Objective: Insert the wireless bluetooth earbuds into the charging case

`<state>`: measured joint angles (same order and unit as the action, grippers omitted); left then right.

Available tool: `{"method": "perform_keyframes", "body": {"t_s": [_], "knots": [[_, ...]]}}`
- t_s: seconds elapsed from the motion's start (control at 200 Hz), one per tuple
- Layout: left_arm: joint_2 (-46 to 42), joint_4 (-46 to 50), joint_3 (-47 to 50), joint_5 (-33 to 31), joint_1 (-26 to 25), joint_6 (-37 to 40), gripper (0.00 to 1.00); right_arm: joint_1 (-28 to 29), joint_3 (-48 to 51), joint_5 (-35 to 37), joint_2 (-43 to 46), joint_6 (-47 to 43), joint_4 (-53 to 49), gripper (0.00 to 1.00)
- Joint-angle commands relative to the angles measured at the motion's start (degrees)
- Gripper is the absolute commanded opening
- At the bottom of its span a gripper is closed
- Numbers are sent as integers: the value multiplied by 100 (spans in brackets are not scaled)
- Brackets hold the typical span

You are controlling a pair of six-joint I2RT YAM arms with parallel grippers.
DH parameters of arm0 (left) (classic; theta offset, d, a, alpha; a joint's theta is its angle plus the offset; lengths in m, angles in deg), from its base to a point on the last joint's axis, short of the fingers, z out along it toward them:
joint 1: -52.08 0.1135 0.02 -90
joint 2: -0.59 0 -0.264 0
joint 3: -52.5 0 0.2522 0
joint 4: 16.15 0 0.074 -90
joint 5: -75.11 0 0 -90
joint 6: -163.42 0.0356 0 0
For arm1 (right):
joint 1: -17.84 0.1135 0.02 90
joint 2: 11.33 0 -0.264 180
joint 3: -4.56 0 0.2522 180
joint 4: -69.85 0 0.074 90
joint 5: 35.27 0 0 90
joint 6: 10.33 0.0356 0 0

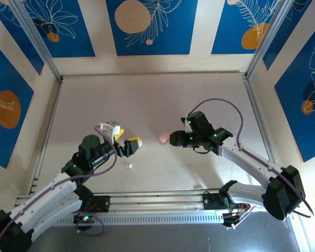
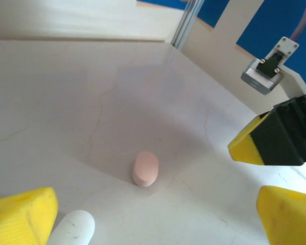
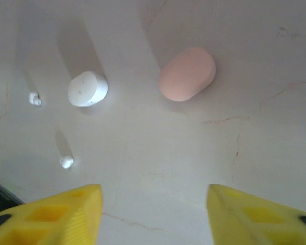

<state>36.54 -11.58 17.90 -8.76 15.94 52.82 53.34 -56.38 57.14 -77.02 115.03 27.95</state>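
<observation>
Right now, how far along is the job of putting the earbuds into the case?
Done: nothing I can confirm. The pink case and the white case both look shut, lying on the table.
In hand: nothing. The left gripper and the right gripper are open and empty.
Left: two white buds lie loose near the white case. A case must be opened and the buds put in.

The left arm [image 1: 47,191] reaches from its base at the near left, up and to the right, elbow low and wrist turned inward. The left gripper [image 1: 127,137] points toward the middle, its yellow fingers [image 2: 23,217] spread wide. The right arm [image 1: 252,160] bends from the near right toward the centre. The right gripper [image 1: 172,138] faces left, opposite the other, jaws apart with yellow fingers [image 3: 56,217] at the sides.
</observation>
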Motion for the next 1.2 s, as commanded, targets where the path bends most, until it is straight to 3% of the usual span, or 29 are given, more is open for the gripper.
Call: {"method": "perform_keyframes", "body": {"t_s": [0.0,0.265,0.755,1.196], "knots": [[-347,-499,325,-440,-11,35,100,119,113,27,169,-90,-225,73],[-165,-486,318,-540,-16,144,100,385,221,162,-203,-117,4,100],[334,-689,317,-674,-14,100,100,806,-607,443,-1587,-344,-108,99],[528,-751,344,-899,-15,192,100,697,-1696,709,-2695,-775,-372,99]]}}
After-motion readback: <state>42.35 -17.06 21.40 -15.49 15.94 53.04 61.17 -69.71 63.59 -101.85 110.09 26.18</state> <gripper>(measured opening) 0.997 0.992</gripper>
